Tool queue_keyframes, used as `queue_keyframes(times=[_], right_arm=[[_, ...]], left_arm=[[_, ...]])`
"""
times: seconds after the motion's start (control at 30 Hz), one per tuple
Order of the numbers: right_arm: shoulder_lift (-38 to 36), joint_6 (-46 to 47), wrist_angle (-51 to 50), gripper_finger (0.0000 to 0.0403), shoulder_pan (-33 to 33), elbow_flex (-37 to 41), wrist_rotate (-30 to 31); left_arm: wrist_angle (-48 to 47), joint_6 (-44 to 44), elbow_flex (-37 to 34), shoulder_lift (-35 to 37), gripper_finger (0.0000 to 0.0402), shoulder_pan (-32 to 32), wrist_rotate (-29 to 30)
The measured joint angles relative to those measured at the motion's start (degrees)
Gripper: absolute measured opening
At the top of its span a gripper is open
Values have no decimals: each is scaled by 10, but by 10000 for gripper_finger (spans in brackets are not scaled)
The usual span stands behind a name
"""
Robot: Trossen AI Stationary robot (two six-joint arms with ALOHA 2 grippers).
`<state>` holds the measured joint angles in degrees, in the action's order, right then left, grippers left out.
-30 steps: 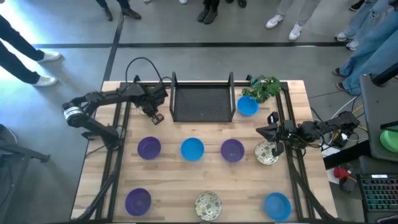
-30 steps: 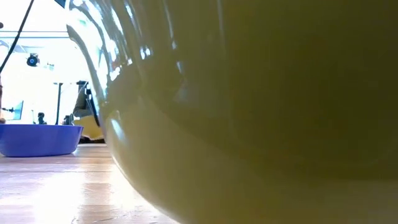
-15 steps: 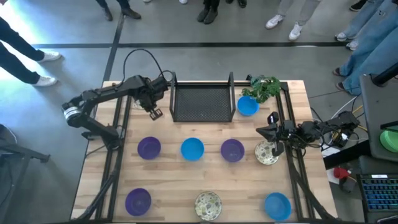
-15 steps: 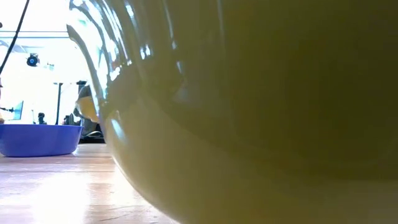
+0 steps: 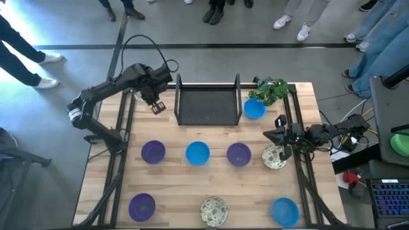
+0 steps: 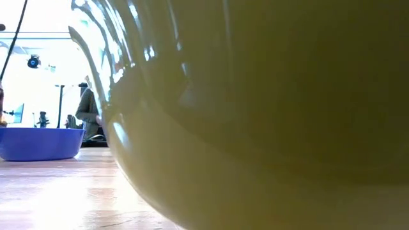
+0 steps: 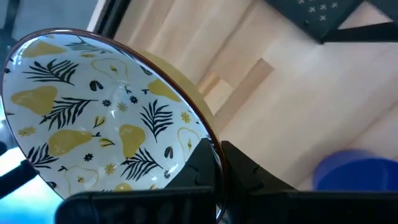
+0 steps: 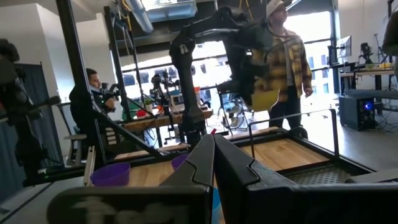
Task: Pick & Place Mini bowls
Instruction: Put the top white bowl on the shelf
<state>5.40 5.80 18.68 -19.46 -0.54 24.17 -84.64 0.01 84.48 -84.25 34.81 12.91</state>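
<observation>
My left gripper (image 5: 156, 106) is raised over the table's far left, beside the black mesh tray (image 5: 208, 106), and is shut on a cream mini bowl with a yellow pear and leaf pattern (image 7: 93, 112). The right wrist view shows that bowl (image 8: 266, 98) in the air. My right gripper (image 5: 281, 144) is shut and waits beside a speckled cream bowl (image 5: 273, 157) at the table's right. The other bowls stand on the table: purple (image 5: 153, 152), blue (image 5: 197, 153), purple (image 5: 239, 154), blue (image 5: 254, 108), purple (image 5: 142, 206), cream (image 5: 214, 211), blue (image 5: 285, 211). My left gripper pinches the patterned bowl at its rim (image 7: 208, 134), with one finger (image 7: 202, 165) inside the bowl and the other (image 7: 245, 171) outside its wall. The bowl is lifted clear of the table and tilted on its edge.
A green leafy plant (image 5: 271, 89) stands at the far right corner beside the tray. Black frame rails (image 5: 121, 140) run along both table sides. In the low view a cream bowl (image 6: 255, 128) fills most of the picture, with a purple bowl (image 6: 38, 144) behind it. People stand beyond the far edge.
My left gripper has risen and moved toward the table's far edge, alongside the tray's left end, with the patterned bowl in its hold. My right arm has kept still.
</observation>
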Motion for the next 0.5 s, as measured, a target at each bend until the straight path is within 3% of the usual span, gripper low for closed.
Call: queue_keyframes(times=[0.5], right_arm=[[0,0,0,8,0,0,0]], left_arm=[[-53,78,189,-98,1,-4,24]])
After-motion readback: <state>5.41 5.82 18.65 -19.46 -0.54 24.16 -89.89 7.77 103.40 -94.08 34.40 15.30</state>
